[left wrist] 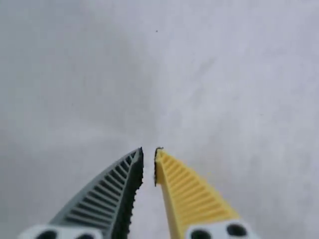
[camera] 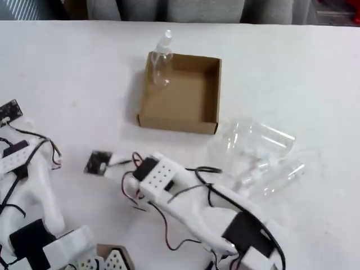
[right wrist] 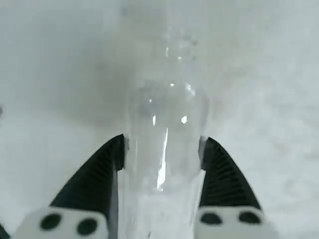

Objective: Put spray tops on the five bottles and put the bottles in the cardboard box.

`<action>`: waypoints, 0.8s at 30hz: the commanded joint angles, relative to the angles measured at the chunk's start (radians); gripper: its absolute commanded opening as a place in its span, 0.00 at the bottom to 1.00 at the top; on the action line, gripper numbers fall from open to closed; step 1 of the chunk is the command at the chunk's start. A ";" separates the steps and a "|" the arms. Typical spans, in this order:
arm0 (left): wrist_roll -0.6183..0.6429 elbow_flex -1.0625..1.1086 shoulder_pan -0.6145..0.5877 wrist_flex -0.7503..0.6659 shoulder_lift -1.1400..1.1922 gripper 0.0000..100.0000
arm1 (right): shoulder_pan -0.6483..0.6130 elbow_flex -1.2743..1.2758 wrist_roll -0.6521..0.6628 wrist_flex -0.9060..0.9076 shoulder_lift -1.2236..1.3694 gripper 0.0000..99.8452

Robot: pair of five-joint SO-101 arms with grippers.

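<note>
Right gripper clasps clear plastic bottle across body: light, thin-walled, slippery, probably crushable; hold mid-body, gently. Left gripper nearly closed, empty.

No writing, label, number or sign can be read on the cardboard box, on any bottle or on the table.

Brown matt paperboard on the cardboard box, with raw-looking edges. The bottle in box is clear glossy plastic. Same clear shiny plastic on the loose bottles. White table, matt and smooth. Ridged matt plastic on the left gripper, one finger grey, one yellow. Black ridged matt plastic on the right gripper. Its held bottle is transparent with glossy highlights. White matt plastic arm shells.
</note>
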 commanded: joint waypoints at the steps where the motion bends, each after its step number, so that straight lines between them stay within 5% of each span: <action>1: 0.009 -0.052 -0.007 -0.023 -0.004 0.06 | 0.025 -0.163 -0.278 0.035 0.027 0.02; 9: 0.011 -0.054 -0.007 -0.023 -0.001 0.06 | 0.119 -0.351 -0.612 0.061 0.108 0.02; 16: 0.011 -0.058 -0.007 -0.023 0.001 0.06 | 0.088 -0.362 -0.661 0.054 0.179 0.03; 24: 0.011 -0.057 0.002 -0.023 0.001 0.06 | 0.084 -0.434 -0.612 0.128 0.177 0.32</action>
